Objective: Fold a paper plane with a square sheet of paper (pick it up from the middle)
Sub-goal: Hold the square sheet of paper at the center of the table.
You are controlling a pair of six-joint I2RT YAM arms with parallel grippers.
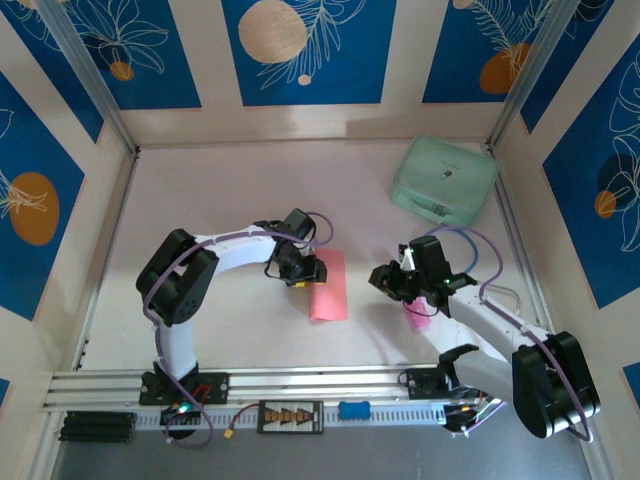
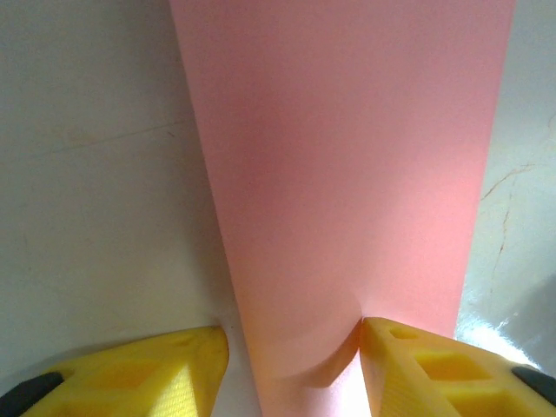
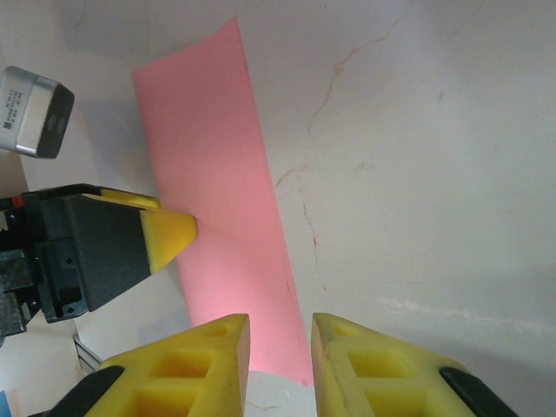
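The sheet of paper [image 1: 328,286] lies flat near the middle of the table [image 1: 220,190], a little towards the lower part of the overhead frame; it shows as a narrow salmon-pink rectangle with its long side running up and down the picture. The left gripper [image 1: 305,272] sits at the sheet's upper left edge. In the left wrist view the sheet [image 2: 347,174] runs up the centre of the frame, and the left gripper [image 2: 295,347] stands astride its left long edge with the jaws apart; the finger at lower right touches the paper's face where a small dent and a shadow show, and the finger at lower left is just beside the left edge.

The right gripper [image 1: 385,280] hangs right of the sheet and apart from it; in the right wrist view its fingers [image 3: 200,365] stand close together with a slim gap and nothing between them, so it holds nothing. There the sheet [image 3: 217,191] runs from upper centre down to that gap, with one left-gripper fingertip touching it just inside its left edge.

A mint-green case [image 1: 445,180] rests at upper right; a small bright-pink object [image 1: 417,318] lies just below the right gripper.
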